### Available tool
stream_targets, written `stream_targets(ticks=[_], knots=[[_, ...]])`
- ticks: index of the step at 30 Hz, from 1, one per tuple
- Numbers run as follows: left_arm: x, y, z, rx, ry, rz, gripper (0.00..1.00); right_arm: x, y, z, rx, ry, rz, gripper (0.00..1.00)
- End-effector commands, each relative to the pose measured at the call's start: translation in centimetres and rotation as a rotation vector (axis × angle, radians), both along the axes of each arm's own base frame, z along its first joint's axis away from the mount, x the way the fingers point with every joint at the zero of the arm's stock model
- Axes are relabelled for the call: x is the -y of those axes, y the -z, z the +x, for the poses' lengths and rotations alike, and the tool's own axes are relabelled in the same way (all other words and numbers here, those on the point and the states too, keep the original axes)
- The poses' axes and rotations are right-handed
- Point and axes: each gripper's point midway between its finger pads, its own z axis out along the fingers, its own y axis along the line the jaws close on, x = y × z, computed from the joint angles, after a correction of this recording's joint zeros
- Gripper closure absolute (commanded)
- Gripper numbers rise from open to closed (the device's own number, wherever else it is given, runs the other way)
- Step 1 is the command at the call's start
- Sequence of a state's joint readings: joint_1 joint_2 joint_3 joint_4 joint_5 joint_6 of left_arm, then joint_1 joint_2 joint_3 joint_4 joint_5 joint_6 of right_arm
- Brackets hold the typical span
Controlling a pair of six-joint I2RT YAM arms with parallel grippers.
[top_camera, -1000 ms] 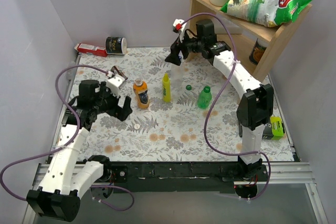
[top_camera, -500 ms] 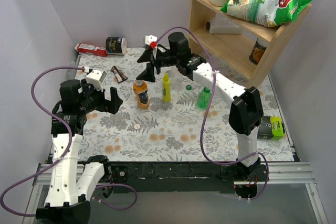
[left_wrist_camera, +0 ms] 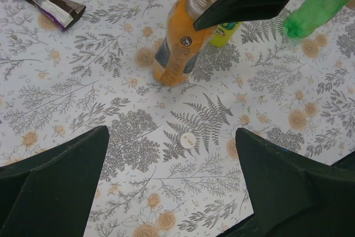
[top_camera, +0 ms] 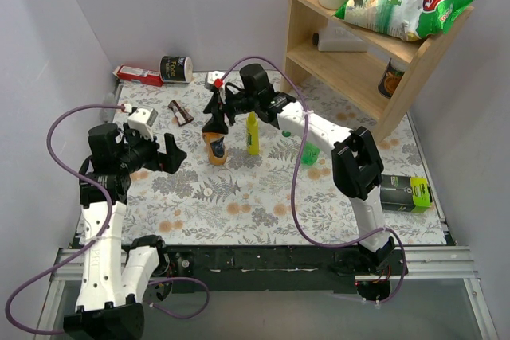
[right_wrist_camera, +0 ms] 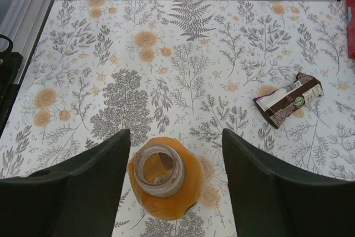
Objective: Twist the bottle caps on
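Note:
The orange bottle (top_camera: 215,149) stands uncapped left of centre, its open neck (right_wrist_camera: 160,171) showing from above. My right gripper (top_camera: 215,123) hangs over it, open, a finger (right_wrist_camera: 83,187) on each side of the bottle (right_wrist_camera: 166,181), with small gaps. A white cap (left_wrist_camera: 188,140) lies flat on the cloth in front of the bottle (left_wrist_camera: 177,43). My left gripper (top_camera: 174,155) hovers open and empty above that cap, its midpoint (left_wrist_camera: 172,131) just beside it. The green bottle (left_wrist_camera: 319,6) stands to the right, partly behind the right arm (top_camera: 309,153). A small green cap (top_camera: 284,132) sits behind it.
A slim yellow bottle (top_camera: 253,134) stands just right of the orange one. A snack bar wrapper (top_camera: 181,111) lies behind it on the left. A tin (top_camera: 175,69) and a red box (top_camera: 137,75) are at the back left. A wooden shelf (top_camera: 358,61) is at the back right and a green box (top_camera: 406,193) at the right edge.
The right arm swung left from the back centre to over the orange bottle, and its jaws narrowed. The left arm drew back to the left and has stayed open.

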State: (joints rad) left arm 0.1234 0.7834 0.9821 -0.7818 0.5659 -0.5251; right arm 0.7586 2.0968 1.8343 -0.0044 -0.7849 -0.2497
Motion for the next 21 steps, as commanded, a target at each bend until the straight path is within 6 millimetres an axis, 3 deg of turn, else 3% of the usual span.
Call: stream_targets(ticks=[1,6,7,10,11,13,17,21], knots=[[0.6,1.2,1.2,0.005,0.051,-0.018,0.02,-0.6,0.1,-0.1,0.027,-0.003,0.01,0.33],[1.4,2.7,1.9,0.025,0.137,-0.018,0.02,-0.8,-0.9,-0.5,0.021,-0.031,0.027,0.72],[1.8,3.0,2.0,0.022,0.165,-0.017,0.02,-0.8,-1.7,-0.7,0.029,-0.044,0.037,0.74],[2.9,3.5,1.8,0.048,0.254,-0.013,0.02,-0.1,-5.2,-1.7,0.02,-0.113,0.102,0.75],[3.0,3.5,2.0,0.06,0.267,-0.007,0.02,0.5,-6.6,-3.1,-0.015,-0.196,0.137,0.73],[3.5,3.5,2.1,0.079,0.308,-0.015,0.02,1.3,-9.1,-4.0,-0.084,-0.253,0.2,0.73],[4.7,3.2,2.4,0.091,0.377,-0.056,0.02,2.9,-11.5,-6.2,-0.154,-0.365,0.255,0.77],[5.9,3.6,2.4,0.077,0.431,-0.084,0.02,3.5,-12.9,-6.9,-0.189,-0.389,0.285,0.79]])
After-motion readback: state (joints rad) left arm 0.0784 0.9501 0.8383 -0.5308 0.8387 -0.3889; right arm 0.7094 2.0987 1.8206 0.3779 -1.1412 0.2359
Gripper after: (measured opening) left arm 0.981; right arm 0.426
